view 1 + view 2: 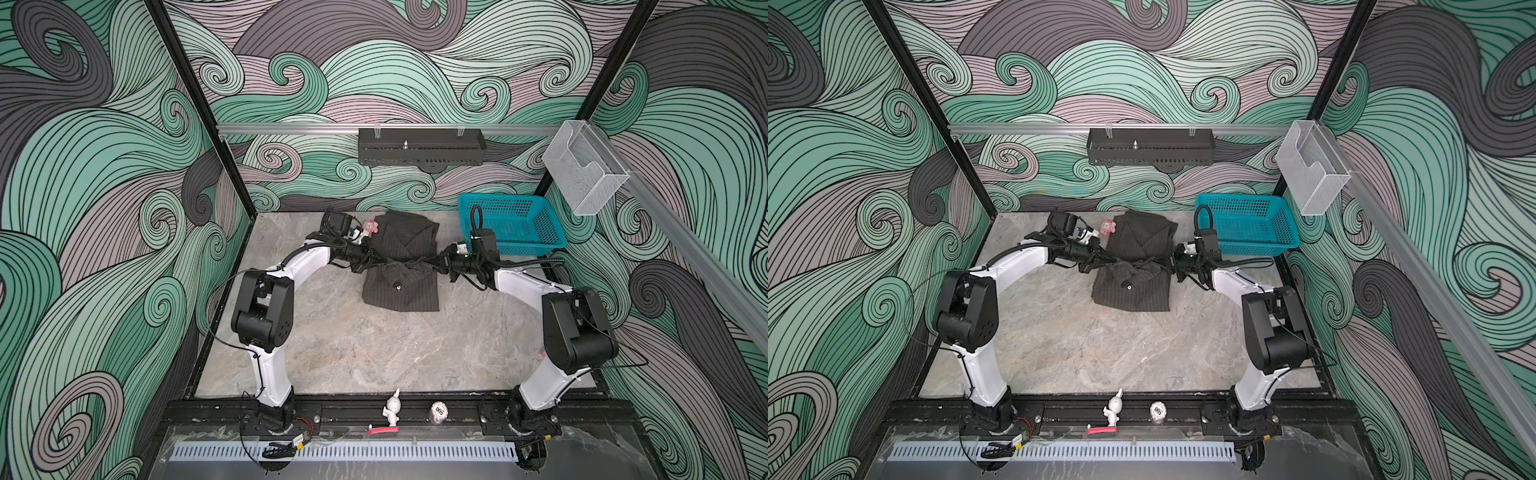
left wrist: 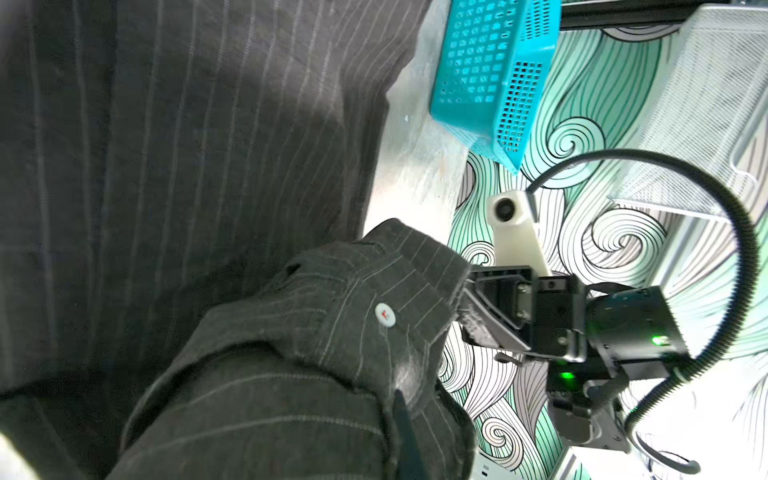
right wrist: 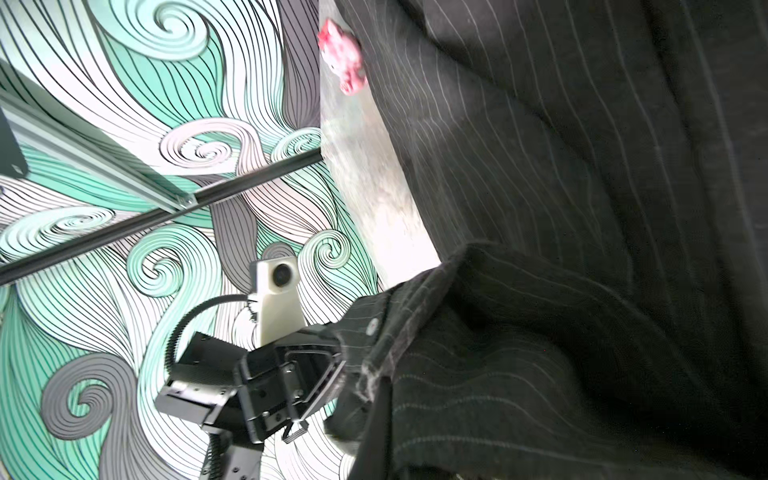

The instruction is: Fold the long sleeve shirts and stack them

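**A:** Where's the shirt (image 1: 401,295) at?

**B:** Partly lifted off the table (image 1: 374,353), near the basket (image 1: 532,247). Left gripper (image 1: 371,261) and right gripper (image 1: 439,262) each pinch an opposite side, jaws clamped on cloth.

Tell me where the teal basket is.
In both top views the basket sits in the far right corner of the table, just right of the shirt.

Both top views look down from high over the near edge, sharing the surface (image 1: 374,353), left arm (image 1: 266,299) and right arm (image 1: 577,328). Each wrist camera sits close against the shirt (image 2: 187,166), facing the opposite arm.
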You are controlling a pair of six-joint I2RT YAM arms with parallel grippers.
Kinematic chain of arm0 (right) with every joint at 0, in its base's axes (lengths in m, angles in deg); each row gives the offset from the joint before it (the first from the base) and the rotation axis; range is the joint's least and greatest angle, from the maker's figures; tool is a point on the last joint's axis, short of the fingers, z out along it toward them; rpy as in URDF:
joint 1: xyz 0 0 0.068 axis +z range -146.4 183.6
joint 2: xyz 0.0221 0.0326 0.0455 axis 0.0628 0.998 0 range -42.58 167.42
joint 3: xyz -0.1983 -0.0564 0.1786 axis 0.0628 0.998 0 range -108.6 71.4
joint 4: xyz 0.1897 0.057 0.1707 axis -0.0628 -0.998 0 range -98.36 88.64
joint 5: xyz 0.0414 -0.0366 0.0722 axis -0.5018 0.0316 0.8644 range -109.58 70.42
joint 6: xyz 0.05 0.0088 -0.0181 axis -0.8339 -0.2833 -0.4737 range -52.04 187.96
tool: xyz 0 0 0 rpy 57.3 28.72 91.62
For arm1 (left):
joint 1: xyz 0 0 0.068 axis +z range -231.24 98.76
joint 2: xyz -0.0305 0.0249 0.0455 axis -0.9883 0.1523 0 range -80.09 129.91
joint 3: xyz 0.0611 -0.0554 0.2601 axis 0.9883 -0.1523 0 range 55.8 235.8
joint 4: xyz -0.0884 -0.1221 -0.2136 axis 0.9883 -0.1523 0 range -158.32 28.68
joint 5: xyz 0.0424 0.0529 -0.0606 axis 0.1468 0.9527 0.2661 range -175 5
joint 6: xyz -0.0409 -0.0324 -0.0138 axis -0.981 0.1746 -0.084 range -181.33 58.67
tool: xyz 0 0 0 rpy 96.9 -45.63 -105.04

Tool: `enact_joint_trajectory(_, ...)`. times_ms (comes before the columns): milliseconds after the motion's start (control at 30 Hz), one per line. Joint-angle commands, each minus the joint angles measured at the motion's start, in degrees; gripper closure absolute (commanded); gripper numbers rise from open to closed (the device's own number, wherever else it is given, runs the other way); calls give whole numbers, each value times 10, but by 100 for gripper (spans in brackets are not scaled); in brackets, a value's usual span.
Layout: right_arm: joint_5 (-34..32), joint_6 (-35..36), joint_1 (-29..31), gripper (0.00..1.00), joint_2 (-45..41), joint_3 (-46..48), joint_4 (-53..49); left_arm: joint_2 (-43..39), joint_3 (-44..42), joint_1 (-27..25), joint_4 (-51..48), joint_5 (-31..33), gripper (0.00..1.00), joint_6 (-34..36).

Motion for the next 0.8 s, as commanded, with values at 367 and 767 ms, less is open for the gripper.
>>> enact_joint_trajectory(367, 5, 5, -19, 100, 130, -68, 35, 137, 125, 13, -9, -7, 100, 6)
enact_joint_trajectory(767, 0, 12, -35, 100, 145, -108, 15, 171, 196, 18, -9, -14, 100, -6)
